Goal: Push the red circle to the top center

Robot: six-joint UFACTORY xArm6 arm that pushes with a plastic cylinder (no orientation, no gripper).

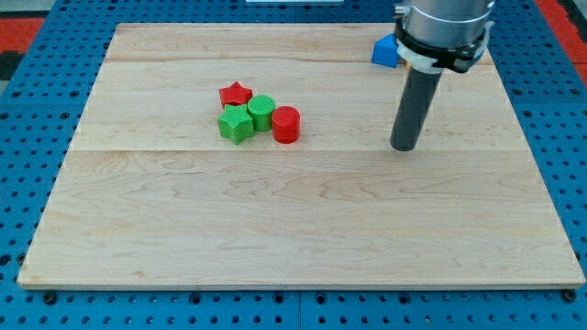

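The red circle (286, 125) is a short red cylinder standing on the wooden board (303, 229), a little left of the board's middle. It touches the green circle (261, 112) on its left. My tip (404, 147) is the lower end of the dark rod, to the right of the red circle and well apart from it, at about the same height in the view. The rod hangs from the arm at the view's top right.
A red star (236, 93) and a green star (236, 124) sit packed against the green circle. A blue block (386, 50), partly hidden behind the arm, lies near the board's top edge. Blue pegboard surrounds the board.
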